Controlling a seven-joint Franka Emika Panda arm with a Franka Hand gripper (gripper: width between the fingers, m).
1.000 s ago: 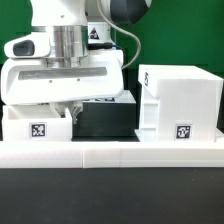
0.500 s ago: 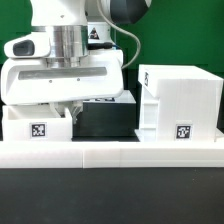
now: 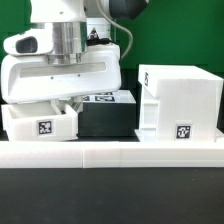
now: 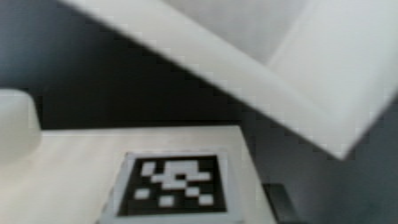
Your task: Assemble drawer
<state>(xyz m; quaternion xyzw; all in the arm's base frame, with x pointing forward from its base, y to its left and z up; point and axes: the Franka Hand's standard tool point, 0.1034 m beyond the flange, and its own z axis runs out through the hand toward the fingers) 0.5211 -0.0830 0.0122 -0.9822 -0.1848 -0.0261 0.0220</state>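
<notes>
- Green backdrop behind; dark counter (image 3: 110, 195) in front, crossed by a long low white border wall (image 3: 110, 152).
- Small box (image 3: 40, 122) of the drawer at the exterior view's left, right under the arm and just behind the wall. Now turned a touch and shifted back, where half a second ago it lay square to the wall.
- White wrist housing also turned a little, tags of the marker board (image 3: 100, 97) showing behind it.
- Hand (image 3: 66, 103) mostly masked by that housing, fingertips not plainly seen. Judged clamped on the small box's wall, since box and arm turned together.
- Casing (image 3: 180, 100) upright at the exterior view's right, well apart from the small box and unmoved. Stepped side apparently turned toward the box.
- Wrist view only a blurred close-up: a marker tag (image 4: 175, 183) on a pale face and a slanted white edge, too soft to say whose.
- Meaning for the task: grip apparently done, turning of the box just starting, insertion not yet begun.
- Next, probably: lining up the box, then bringing it across to the casing's mouth. Present turn likely to snag on the rim if left uncorrected.
</notes>
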